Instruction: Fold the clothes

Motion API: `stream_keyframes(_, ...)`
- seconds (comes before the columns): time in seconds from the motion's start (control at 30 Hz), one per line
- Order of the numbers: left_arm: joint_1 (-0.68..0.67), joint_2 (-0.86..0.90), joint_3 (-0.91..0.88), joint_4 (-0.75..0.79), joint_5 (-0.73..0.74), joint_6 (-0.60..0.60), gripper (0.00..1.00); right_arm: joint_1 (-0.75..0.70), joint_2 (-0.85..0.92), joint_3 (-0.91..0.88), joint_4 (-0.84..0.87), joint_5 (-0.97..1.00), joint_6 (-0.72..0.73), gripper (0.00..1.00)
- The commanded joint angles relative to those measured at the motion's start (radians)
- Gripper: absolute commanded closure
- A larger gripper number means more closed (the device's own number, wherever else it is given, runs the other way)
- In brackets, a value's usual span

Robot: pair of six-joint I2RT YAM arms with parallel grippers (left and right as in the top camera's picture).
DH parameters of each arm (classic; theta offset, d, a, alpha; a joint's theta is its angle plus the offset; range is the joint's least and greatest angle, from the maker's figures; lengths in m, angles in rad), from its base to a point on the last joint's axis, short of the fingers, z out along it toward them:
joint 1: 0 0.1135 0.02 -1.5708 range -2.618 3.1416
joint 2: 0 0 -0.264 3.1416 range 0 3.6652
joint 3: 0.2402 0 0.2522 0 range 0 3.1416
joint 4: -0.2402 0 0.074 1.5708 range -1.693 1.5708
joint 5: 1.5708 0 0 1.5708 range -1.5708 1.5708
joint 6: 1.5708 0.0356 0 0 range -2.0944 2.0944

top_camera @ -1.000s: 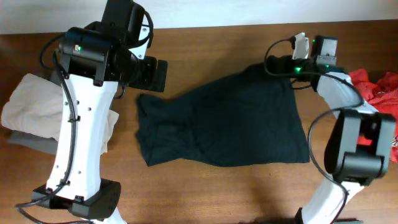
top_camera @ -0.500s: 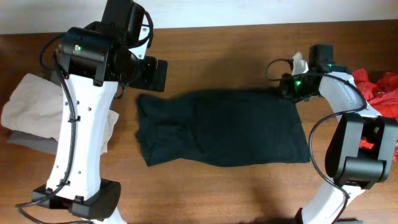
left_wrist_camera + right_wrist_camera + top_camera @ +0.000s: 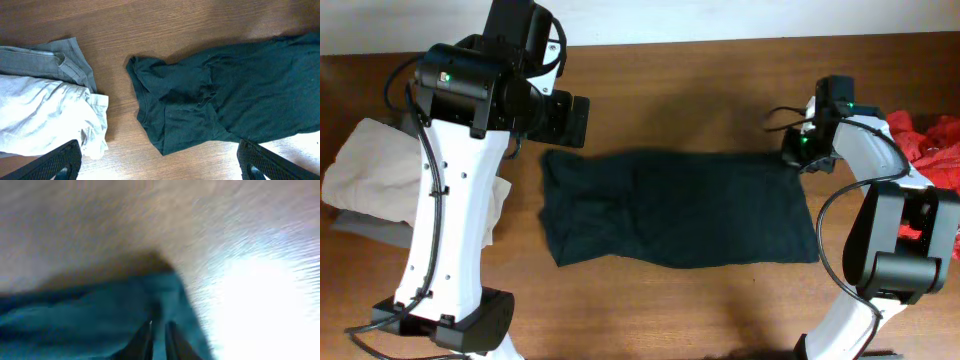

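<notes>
The clothes (image 3: pixel 675 210), a dark T-shirt, lie flat across the middle of the table as a wide band. My right gripper (image 3: pixel 807 152) is down at its far right corner. In the right wrist view the fingers (image 3: pixel 142 342) stand almost together with a fold of the cloth (image 3: pixel 100 325) between them, and the picture is blurred. My left gripper (image 3: pixel 568 120) hovers wide open above the shirt's far left corner, holding nothing. Its two fingertips (image 3: pixel 62 160) frame the left wrist view, with the shirt's crumpled left end (image 3: pixel 175 100) below.
A beige garment (image 3: pixel 370 170) lies on a grey one (image 3: pixel 365 228) at the left edge, also seen as a pale pile (image 3: pixel 45 115) on grey cloth (image 3: pixel 45 57). A red garment (image 3: pixel 930 145) sits at the right edge, behind the right arm.
The right gripper came down and toward the front with the shirt's far right corner. That raised, pulled-back corner now lies flat. The left arm has not moved.
</notes>
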Motion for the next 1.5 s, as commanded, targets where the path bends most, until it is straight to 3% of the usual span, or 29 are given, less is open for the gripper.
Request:
stream_keyframes(0.0,0.002,-0.024,-0.008,0.001,0.011,0.01,0.01,-0.001,-0.02,0.005,0.033,0.092,0.035,0.86)
stream_keyframes(0.13,0.002,-0.024,-0.008,-0.002,0.011,0.009,0.01,-0.001,-0.022,0.008,0.062,-0.057,-0.001,0.8)
stream_keyframes(0.3,0.002,-0.023,-0.008,-0.002,0.01,0.009,0.01,-0.001,-0.022,0.009,0.076,-0.105,-0.001,0.78)
stream_keyframes(0.37,0.002,-0.023,-0.008,0.002,0.01,0.009,0.01,0.0,-0.022,0.009,0.11,-0.221,-0.059,0.67)
stream_keyframes(0.43,0.002,-0.023,-0.008,0.008,0.011,0.009,0.01,0.006,-0.021,0.008,0.163,-0.33,-0.161,0.45)
stream_keyframes(0.53,0.002,-0.023,-0.008,0.023,0.011,0.01,0.01,0.025,-0.018,0.008,0.22,-0.375,-0.308,0.32)
stream_keyframes(0.77,0.002,-0.023,-0.008,0.028,0.011,0.009,0.0,0.068,0.033,0.008,0.225,-0.369,-0.6,0.3)
stream_keyframes(1.17,0.002,-0.023,-0.008,0.029,0.011,0.009,0.01,0.072,0.109,0.008,0.204,-0.484,-0.771,0.3)
stream_keyframes(1.47,0.002,-0.023,-0.008,0.028,0.011,0.009,0.01,0.074,0.148,0.006,0.195,-0.506,-0.792,0.33)
